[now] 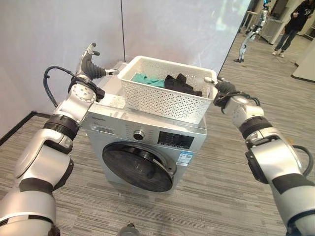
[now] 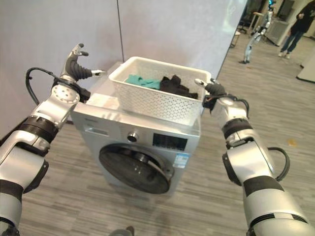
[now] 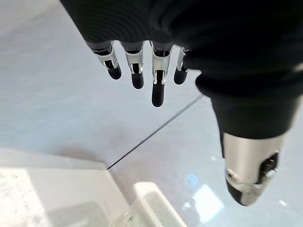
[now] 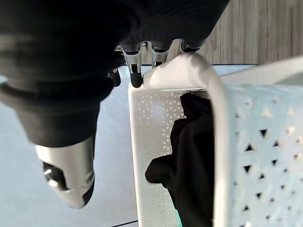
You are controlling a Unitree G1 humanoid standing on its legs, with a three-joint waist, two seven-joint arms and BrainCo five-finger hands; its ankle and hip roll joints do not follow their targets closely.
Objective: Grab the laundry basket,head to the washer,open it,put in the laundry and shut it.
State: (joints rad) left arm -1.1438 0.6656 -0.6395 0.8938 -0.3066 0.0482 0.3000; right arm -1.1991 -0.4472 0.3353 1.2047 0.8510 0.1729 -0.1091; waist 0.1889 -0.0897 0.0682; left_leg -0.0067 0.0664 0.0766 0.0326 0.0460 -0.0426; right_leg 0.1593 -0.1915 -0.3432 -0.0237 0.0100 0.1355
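The white perforated laundry basket (image 1: 162, 101) rests on top of the silver front-loading washer (image 1: 118, 123), whose round dark door (image 1: 140, 167) is ajar. A green cloth (image 1: 146, 79) and black clothes (image 1: 183, 84) lie inside the basket. My left hand (image 1: 88, 66) is raised just left of the basket, apart from it; in the left wrist view its fingers (image 3: 158, 80) hang straight and hold nothing. My right hand (image 1: 224, 91) is at the basket's right rim. Its fingers (image 4: 137, 71) are straight against the rim corner (image 4: 189, 71), with the thumb (image 4: 71, 175) held away.
A grey partition wall (image 1: 172, 29) stands directly behind the washer. Wood-look floor spreads around it. Far back on the right a person (image 1: 290, 24) stands near another robot (image 1: 248, 34), and a white counter (image 1: 307, 64) is at the right edge.
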